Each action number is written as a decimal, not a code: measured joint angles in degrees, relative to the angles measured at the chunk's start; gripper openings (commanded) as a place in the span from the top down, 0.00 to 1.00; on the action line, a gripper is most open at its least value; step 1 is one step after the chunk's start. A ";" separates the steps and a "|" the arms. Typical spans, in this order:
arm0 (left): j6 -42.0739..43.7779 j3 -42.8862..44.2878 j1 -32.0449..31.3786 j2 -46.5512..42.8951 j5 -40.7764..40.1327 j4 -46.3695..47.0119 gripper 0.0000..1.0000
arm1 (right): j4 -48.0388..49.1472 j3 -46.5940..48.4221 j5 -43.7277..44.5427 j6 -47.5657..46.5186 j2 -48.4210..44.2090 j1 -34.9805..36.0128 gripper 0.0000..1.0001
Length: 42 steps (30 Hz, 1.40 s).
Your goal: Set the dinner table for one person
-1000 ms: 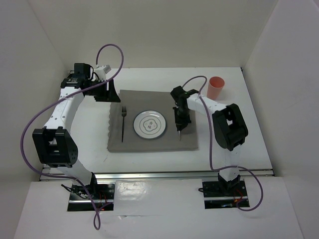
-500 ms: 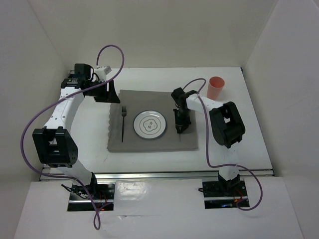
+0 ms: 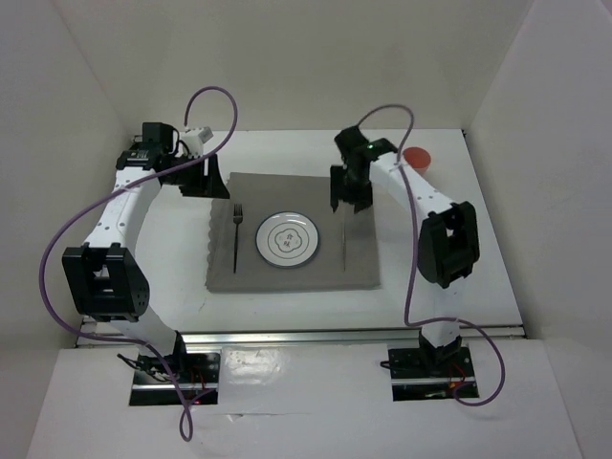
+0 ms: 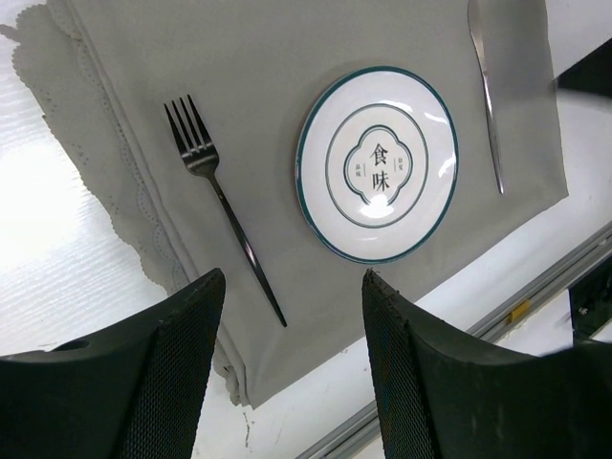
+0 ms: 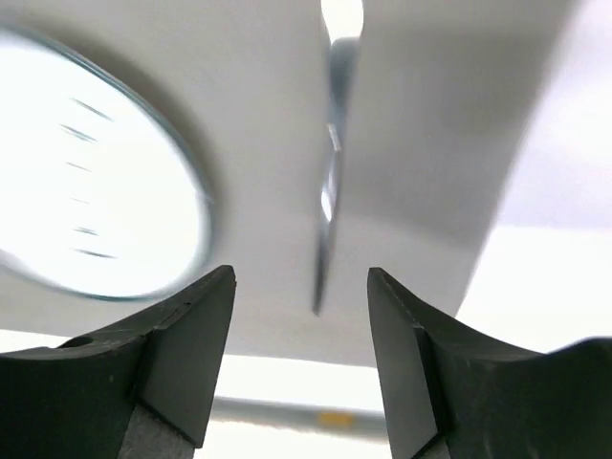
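The plate (image 4: 377, 163) carries two large dark characters at its centre, 食味, inside a scalloped green outline and a green rim; the smaller marks beside them are too fine to read. It sits in the middle of the grey placemat (image 3: 287, 277), which lies on the white desk (image 3: 459, 277), the broad surface stretching ahead of both arm bases between the white walls. A fork (image 4: 222, 206) lies on the mat just left of the plate, tines toward the far side, and a knife (image 4: 488, 96) lies on the mat just right of it, parallel to the fork. The left hand (image 4: 292, 287) is poised above the mat's far left corner, arm bent outward, its fingers spread wide with nothing between them. The right hand (image 5: 301, 282) hangs over the mat's far edge, beyond the knife, fingers also well apart and empty; the wrist view shows the blurred knife through the gap below. A second ago this hand was low over the mat beside the plate, at the knife's place; it has since lifted and drawn back toward the far side, leaving the knife flat on the mat. The left arm has not shifted. The red cup (image 3: 419, 155) at the far right of the desk, fully visible earlier, is now partly covered by the right arm.
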 measured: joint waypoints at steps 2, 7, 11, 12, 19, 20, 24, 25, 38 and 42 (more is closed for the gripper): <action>0.00 0.00 0.22 0.00 -0.02 0.00 0.34 | -0.52 8.20 0.33 -1.09 -1.33 -2.21 0.33; 0.02 0.00 0.46 0.00 -0.22 -0.02 0.34 | -0.52 26.16 -1.49 -4.46 -3.72 -15.89 0.33; 0.00 -0.07 0.46 0.00 -0.46 0.00 0.34 | -0.72 34.77 -2.69 -5.70 -0.57 -27.98 0.33; 0.00 -0.13 0.46 0.00 -0.48 0.00 0.34 | -0.70 36.00 -2.82 -5.77 0.90 -30.12 0.33; 0.02 -2.21 0.46 -0.57 -0.83 0.09 0.34 | -0.31 36.50 -4.70 -5.75 10.60 -36.26 0.40; 0.02 -2.40 0.46 -0.72 -0.92 0.13 0.34 | -0.31 36.50 -5.05 -5.75 11.96 -36.52 0.40; 0.02 -2.78 0.46 -1.05 -1.11 0.13 0.34 | -0.20 36.24 -6.40 -5.75 16.28 -36.61 0.41; 0.02 -2.78 0.46 -1.09 -1.14 0.15 0.34 | -0.22 36.06 -6.49 -5.75 16.96 -36.59 0.42; 0.02 -2.80 0.46 -1.29 -1.95 0.15 0.34 | 1.20 35.36 -7.26 -6.03 18.53 -36.59 1.00; 0.02 -2.80 0.46 -1.29 -1.99 0.15 0.34 | 1.64 35.10 -5.40 -7.23 18.53 -36.22 1.00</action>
